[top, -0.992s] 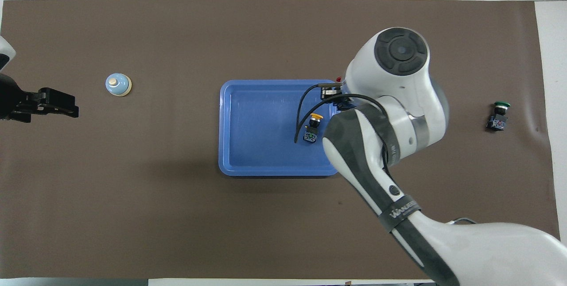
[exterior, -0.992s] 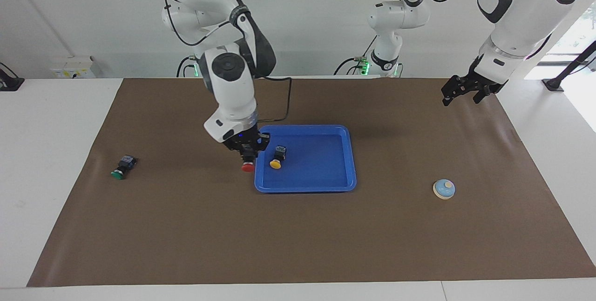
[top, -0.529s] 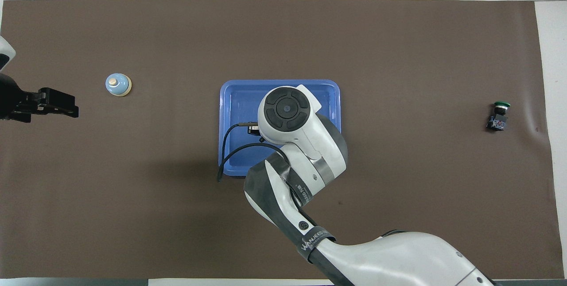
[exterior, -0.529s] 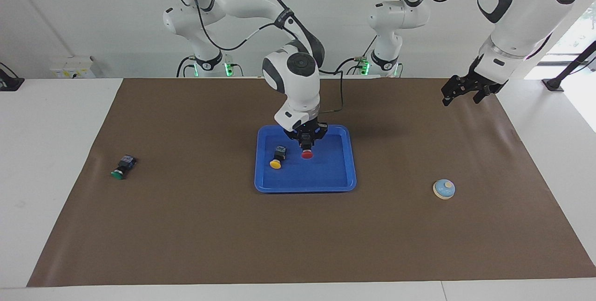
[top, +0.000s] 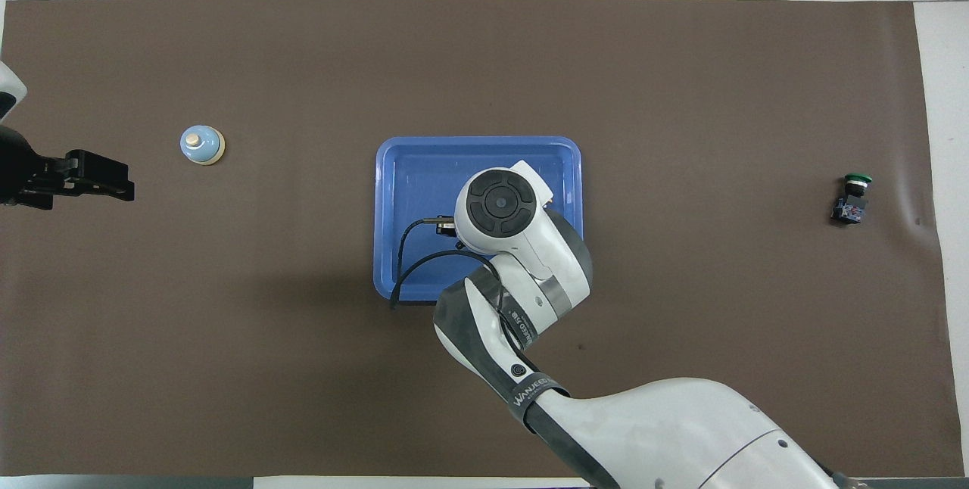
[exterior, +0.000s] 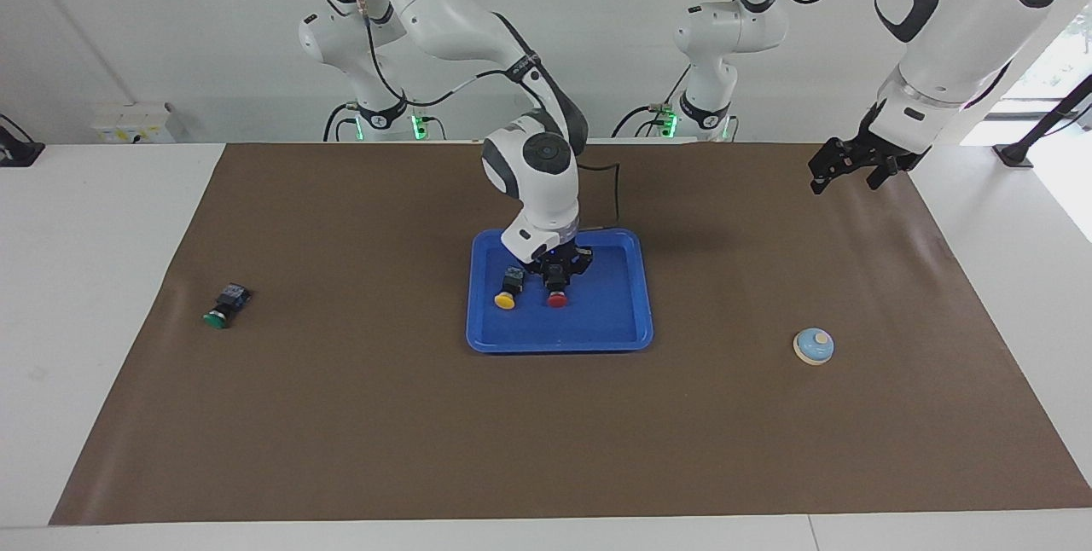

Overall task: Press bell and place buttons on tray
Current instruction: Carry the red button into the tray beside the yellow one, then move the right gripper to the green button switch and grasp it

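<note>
The blue tray (exterior: 597, 321) lies mid-table and also shows in the overhead view (top: 394, 163). My right gripper (exterior: 556, 281) is low in the tray, shut on the red button (exterior: 557, 299), whose cap is at the tray floor. The yellow button (exterior: 506, 292) lies in the tray beside it. In the overhead view the right arm hides both. The green button (exterior: 223, 306) (top: 852, 198) lies on the mat toward the right arm's end. The bell (exterior: 813, 346) (top: 202, 144) stands toward the left arm's end. My left gripper (exterior: 847, 172) (top: 102, 177) waits, open, in the air over the mat near the bell's end.
A brown mat (exterior: 341, 414) covers the white table. A black cable (top: 401, 269) hangs from the right wrist over the tray's rim nearest the robots.
My right gripper carried the red button from beside the tray's rim to over the tray, then lowered it beside the yellow button. The left arm has not moved.
</note>
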